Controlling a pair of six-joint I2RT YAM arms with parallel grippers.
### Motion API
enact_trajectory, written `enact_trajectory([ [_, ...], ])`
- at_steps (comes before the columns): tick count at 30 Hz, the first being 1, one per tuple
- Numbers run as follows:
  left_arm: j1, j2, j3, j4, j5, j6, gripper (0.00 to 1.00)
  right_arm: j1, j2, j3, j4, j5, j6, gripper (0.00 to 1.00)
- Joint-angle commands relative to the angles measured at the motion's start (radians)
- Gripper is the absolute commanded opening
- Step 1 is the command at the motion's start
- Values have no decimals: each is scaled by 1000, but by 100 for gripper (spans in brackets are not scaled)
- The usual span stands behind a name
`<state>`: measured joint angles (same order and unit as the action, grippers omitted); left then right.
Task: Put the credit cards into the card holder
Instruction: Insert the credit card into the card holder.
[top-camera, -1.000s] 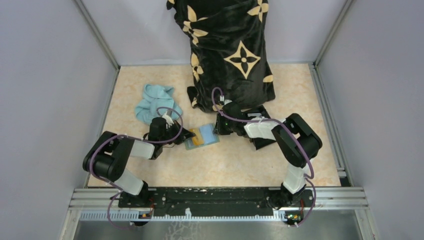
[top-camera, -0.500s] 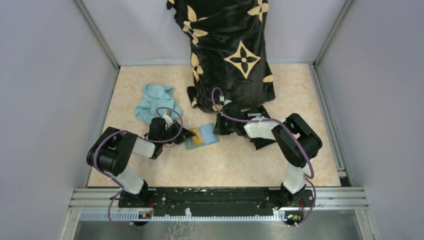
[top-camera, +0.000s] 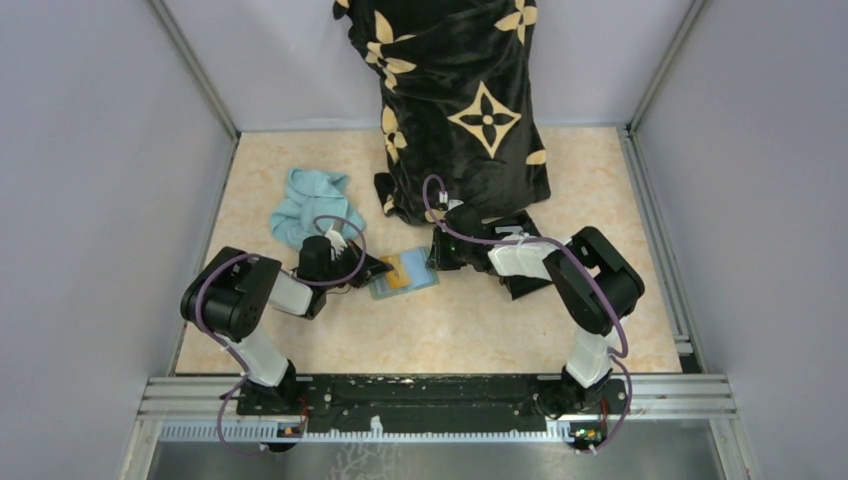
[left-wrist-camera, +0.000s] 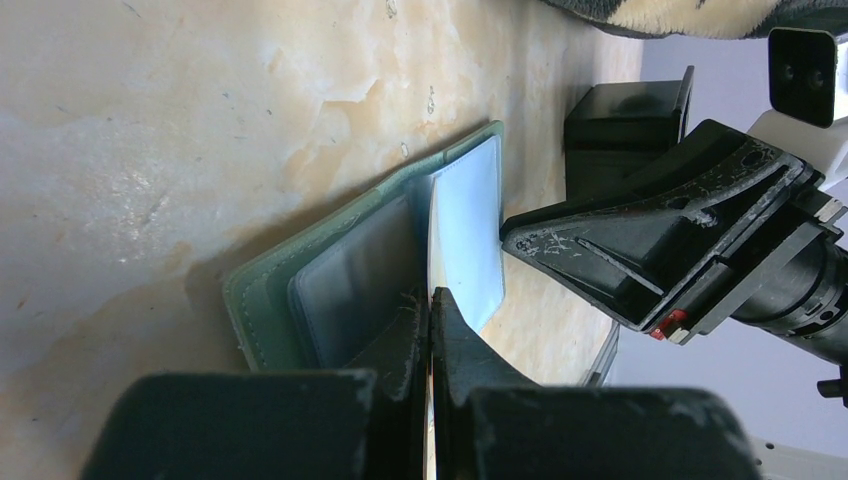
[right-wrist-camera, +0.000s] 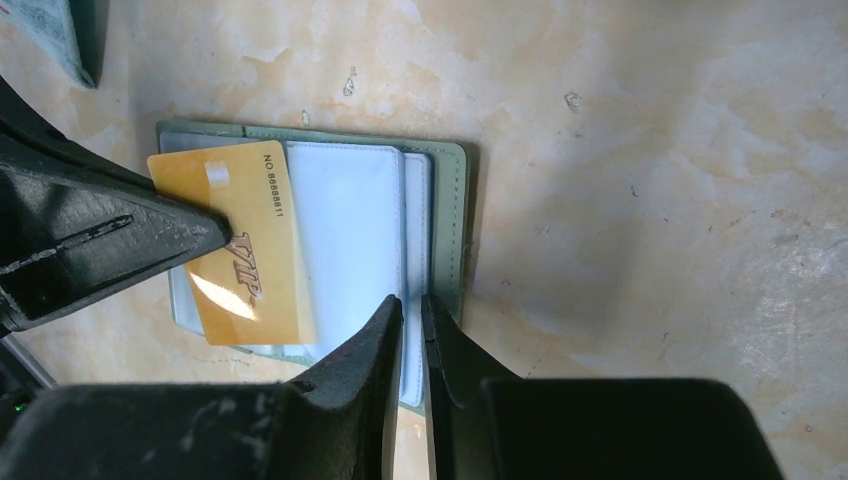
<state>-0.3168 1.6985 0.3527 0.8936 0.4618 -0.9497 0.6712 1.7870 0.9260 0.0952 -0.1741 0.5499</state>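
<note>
One credit card (right-wrist-camera: 240, 200), clenched in our left gripper (left-wrist-camera: 430, 305), being inserted into the card holder (right-wrist-camera: 455, 220); next we slide it slotward. Right gripper (right-wrist-camera: 412, 310): at the card holder's edge; whether it's pinching it, we cannot tell.

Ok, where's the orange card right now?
The orange card is centre of the top view, pinched by the left gripper, over the open card holder's left half.

Overhead, two close-ups; common card holder (right-wrist-camera: 455, 230)

Blue cloth (top-camera: 302, 206) beside black patterned fabric (top-camera: 465, 95)
</note>
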Motion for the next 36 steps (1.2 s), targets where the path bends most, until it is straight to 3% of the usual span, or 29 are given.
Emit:
enact_trajectory([
  [1,7,25,-18,45,34,11,0,-3,-4,42,4,-7,-13,14],
  [36,7,74,-30,28,35,-36,0,-4,1,42,12,-10,-10,14],
])
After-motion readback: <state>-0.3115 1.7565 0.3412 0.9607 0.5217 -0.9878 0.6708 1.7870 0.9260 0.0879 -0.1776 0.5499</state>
